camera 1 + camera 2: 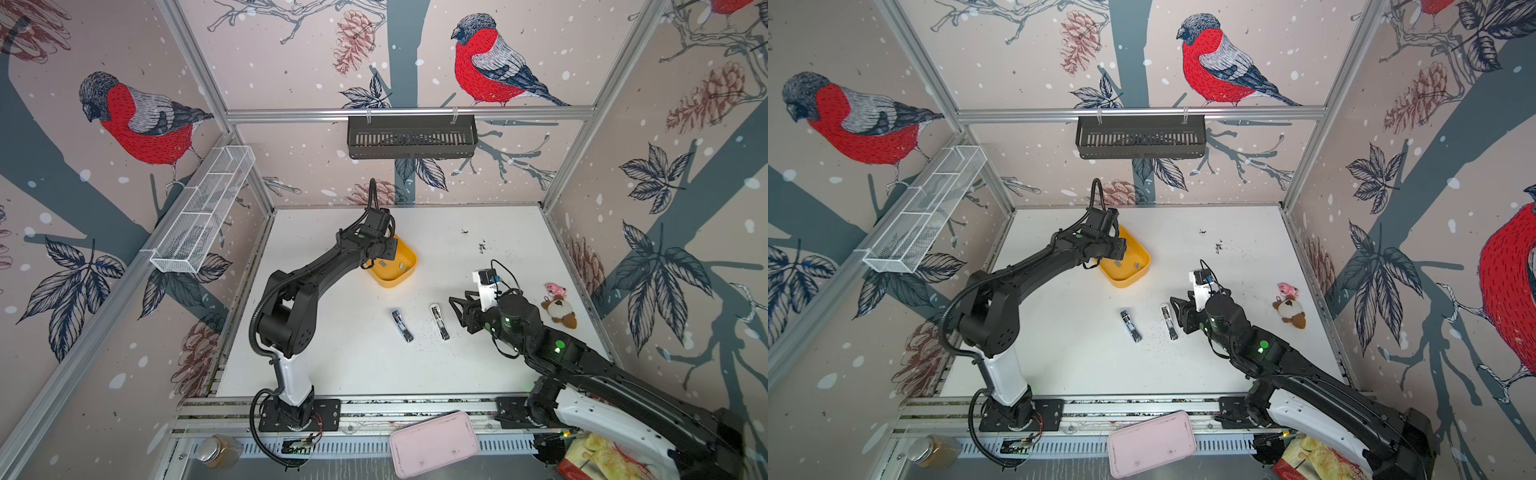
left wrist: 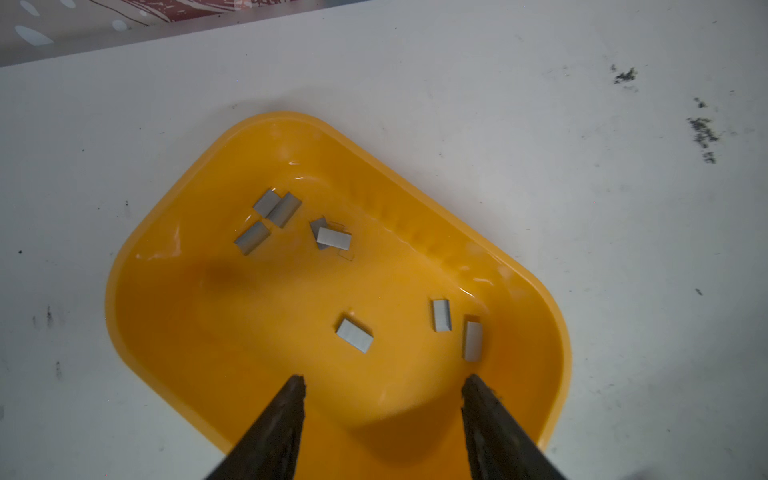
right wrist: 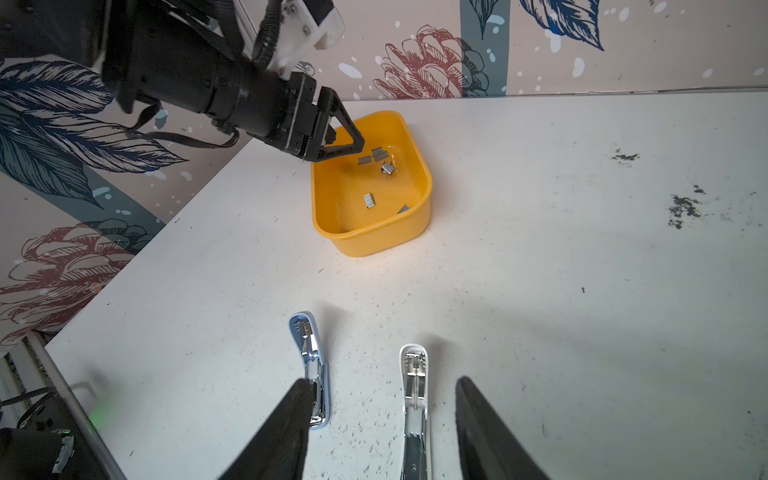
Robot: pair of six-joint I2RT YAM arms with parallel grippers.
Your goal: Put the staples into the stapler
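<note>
Judged as the picking step: left hand (image 2: 382, 380) half open and empty over the yellow tray (image 2: 249, 324), eight staples (image 2: 354, 335) loose inside; called next for lowering and pinching one strip. Further right, counted two opened staplers on the desk (image 3: 540, 291), blue stapler (image 3: 309, 357) then white stapler (image 3: 415, 382), right hand (image 3: 384, 382) parted, empty, above the white.

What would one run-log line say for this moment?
left gripper: open, above staples in yellow tray | right gripper: open, near white stapler | blue stapler: on table, untouched
</note>
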